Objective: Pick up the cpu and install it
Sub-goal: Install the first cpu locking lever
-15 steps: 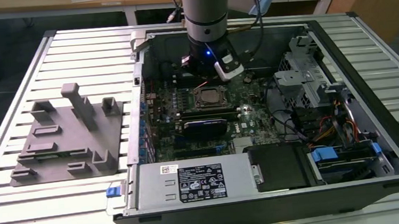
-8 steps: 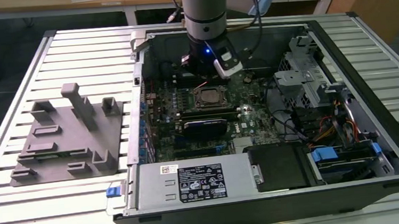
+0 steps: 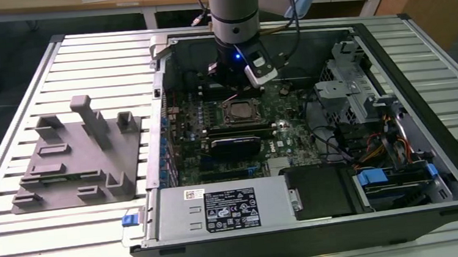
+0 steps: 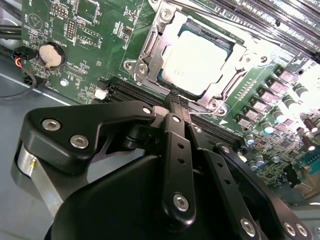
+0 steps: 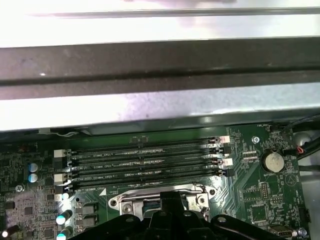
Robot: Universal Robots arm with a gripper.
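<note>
The cpu (image 4: 197,60) lies in the socket (image 4: 150,50) of the motherboard (image 4: 90,30), and the fingers (image 4: 175,150), closed and empty, hover at its edge, so any touch here should probably be gentle and vertical.

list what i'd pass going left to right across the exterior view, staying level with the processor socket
grey moulded tray → cpu seated in its socket on the green motherboard → metal drive cage
</note>
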